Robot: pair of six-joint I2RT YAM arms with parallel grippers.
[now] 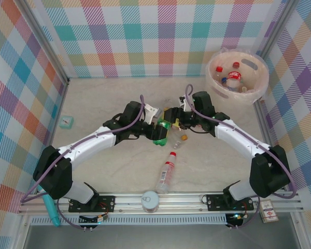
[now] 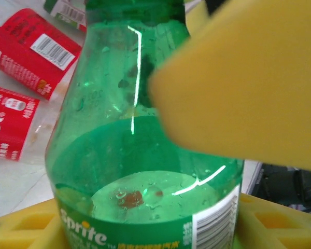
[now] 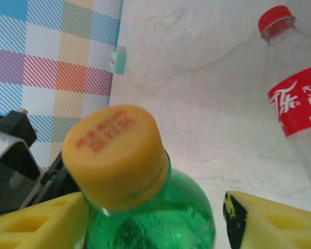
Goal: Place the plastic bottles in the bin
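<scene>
Our left pincer (image 2: pixel 192 176) is clamped on the green bottle (image 2: pixel 124 155), our right pincer (image 3: pixel 155 223) spread apart around its neck; we judge it light, slick, crushable, best held there.

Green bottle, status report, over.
Left gripper clamped on green bottle. Right gripper open astride its neck. Bin far right. Red-label bottle lies loose nearby.

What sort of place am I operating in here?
Likely a staged robot test cell, not a home: plaid panel walls enclose a marble-look table, with an aluminium rail at its near edge.
</scene>
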